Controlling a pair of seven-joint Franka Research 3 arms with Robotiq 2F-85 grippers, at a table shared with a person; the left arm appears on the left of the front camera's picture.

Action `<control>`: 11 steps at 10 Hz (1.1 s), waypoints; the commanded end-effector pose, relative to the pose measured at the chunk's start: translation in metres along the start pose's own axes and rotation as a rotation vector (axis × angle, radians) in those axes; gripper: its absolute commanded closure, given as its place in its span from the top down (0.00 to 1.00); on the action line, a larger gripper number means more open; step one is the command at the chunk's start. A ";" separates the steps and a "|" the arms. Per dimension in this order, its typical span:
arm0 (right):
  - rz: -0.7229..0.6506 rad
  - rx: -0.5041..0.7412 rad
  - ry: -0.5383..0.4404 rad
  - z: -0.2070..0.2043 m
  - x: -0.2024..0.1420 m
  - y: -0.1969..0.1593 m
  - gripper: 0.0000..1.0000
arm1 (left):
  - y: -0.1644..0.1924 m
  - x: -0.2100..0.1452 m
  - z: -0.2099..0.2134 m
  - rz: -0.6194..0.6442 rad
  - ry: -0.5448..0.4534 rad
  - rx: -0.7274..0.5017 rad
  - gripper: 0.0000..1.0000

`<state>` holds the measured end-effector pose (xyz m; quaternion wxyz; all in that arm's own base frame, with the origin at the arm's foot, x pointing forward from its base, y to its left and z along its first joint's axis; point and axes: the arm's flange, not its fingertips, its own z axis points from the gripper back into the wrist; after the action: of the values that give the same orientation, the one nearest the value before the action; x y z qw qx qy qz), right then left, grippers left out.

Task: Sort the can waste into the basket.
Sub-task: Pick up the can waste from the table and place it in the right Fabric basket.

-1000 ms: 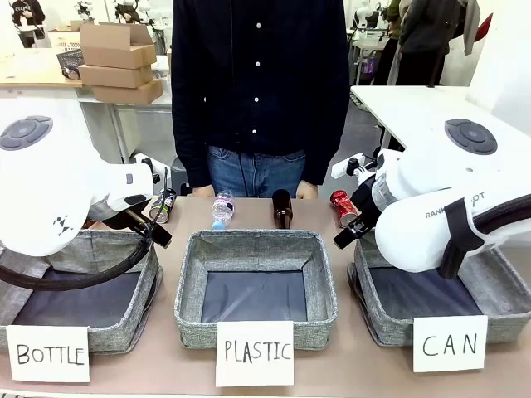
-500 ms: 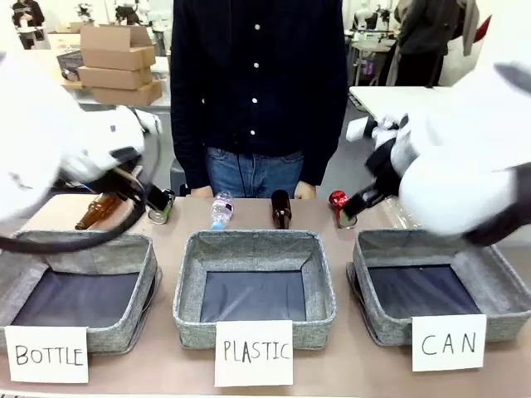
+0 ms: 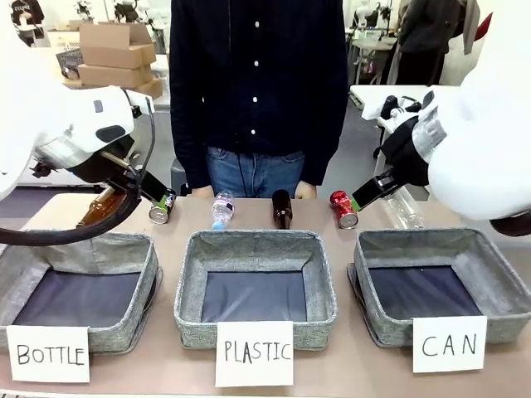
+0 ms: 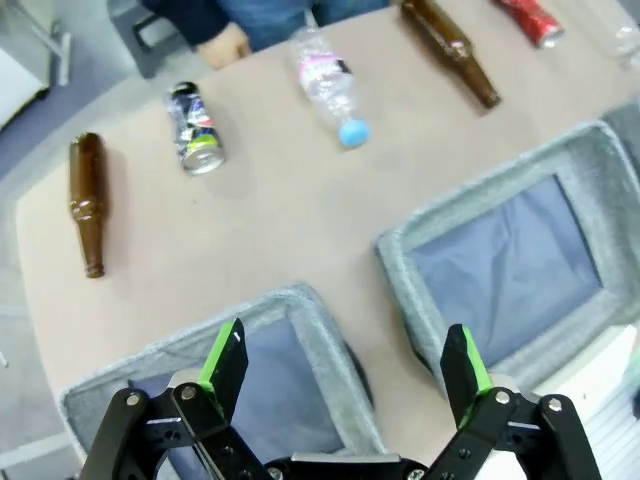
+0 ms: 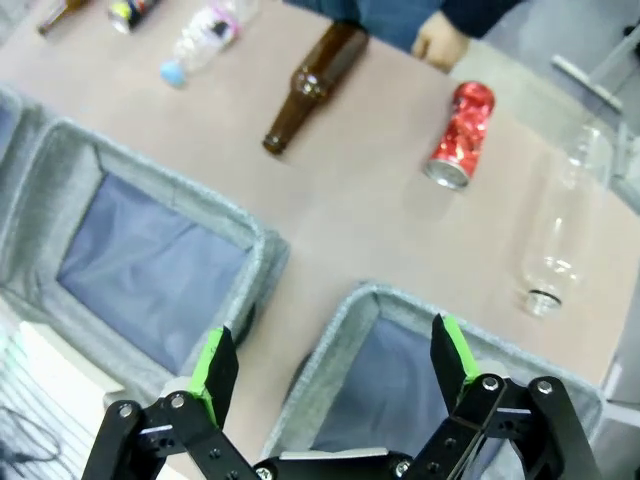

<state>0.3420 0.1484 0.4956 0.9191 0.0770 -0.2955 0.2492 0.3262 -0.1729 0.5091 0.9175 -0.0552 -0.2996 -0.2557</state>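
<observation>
red can (image 5: 459, 135); black can (image 4: 195, 127) with green and blue marks; grey woven basket (image 3: 415, 242), dark inside, white card (image 3: 449, 343).

We're looking past the tan table (image 3: 348, 365) into a bright workroom, with cardboard boxes (image 3: 120, 60) stacked far left beside a pale wooden desk (image 3: 29, 70). On the right, a white table (image 3: 398, 104) stands on grey floor (image 3: 355, 141).

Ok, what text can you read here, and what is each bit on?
"BOTTLE": left card, fronting the left bin.
"PLASTIC": middle card, fronting the middle bin.
"CAN": right card, fronting the basket.
Print on the red can, black can and labelled plastic bottle: too blurred to read.
</observation>
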 end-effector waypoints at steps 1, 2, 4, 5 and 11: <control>-0.311 0.351 -0.082 0.031 -0.007 -0.020 1.00 | 0.019 -0.012 0.026 -0.002 0.009 -0.299 1.00; -0.477 0.626 -0.056 0.048 -0.021 -0.041 1.00 | 0.044 -0.029 0.038 -0.002 0.019 -0.599 1.00; -0.555 0.893 -0.107 0.068 -0.051 -0.078 1.00 | 0.086 -0.054 0.045 0.168 -0.125 -0.903 1.00; -0.586 0.914 -0.141 0.072 -0.061 -0.093 1.00 | 0.100 -0.062 0.044 0.244 -0.218 -1.005 1.00; -0.698 0.930 -0.246 0.083 -0.075 -0.138 1.00 | 0.134 -0.074 0.016 0.499 -0.342 -1.024 1.00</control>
<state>0.3203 -0.0311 0.5138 0.7802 0.5860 -0.2187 0.0050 0.3486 -0.0084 0.4814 0.7028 -0.6471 -0.2565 -0.1468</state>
